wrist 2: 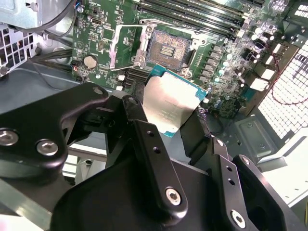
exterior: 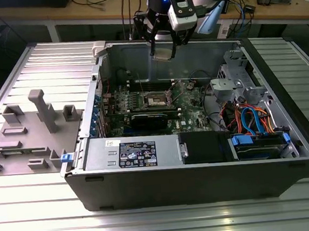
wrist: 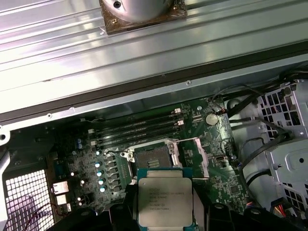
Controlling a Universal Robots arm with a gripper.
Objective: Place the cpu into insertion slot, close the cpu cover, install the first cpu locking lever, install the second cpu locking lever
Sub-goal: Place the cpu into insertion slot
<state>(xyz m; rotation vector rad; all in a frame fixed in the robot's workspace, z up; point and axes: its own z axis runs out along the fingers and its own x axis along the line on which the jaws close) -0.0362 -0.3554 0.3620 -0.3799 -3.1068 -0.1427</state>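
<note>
My gripper [exterior: 163,49] hangs above the open computer case, near its back wall, shut on the cpu [exterior: 162,53]. The cpu [wrist 2: 169,102] is a flat silvery square with a blue-green edge, clamped between the black fingers [wrist 2: 139,122] and held well above the board in both wrist views. Below it the insertion slot [wrist 2: 168,49] lies bare on the green motherboard, its dark contact field showing. The cpu cover [wrist 2: 124,44], a thin silvery frame, is swung open beside the slot. In the first wrist view the cpu [wrist: 165,202] sits just short of the slot [wrist: 151,157] and the cover [wrist: 195,155].
A long black card [exterior: 152,118] lies on the motherboard just in front of the slot. The drive cage [exterior: 238,81] and blue and orange cables [exterior: 252,120] fill the case's right side in the exterior view. A grey fixture [exterior: 36,126] stands left of the case.
</note>
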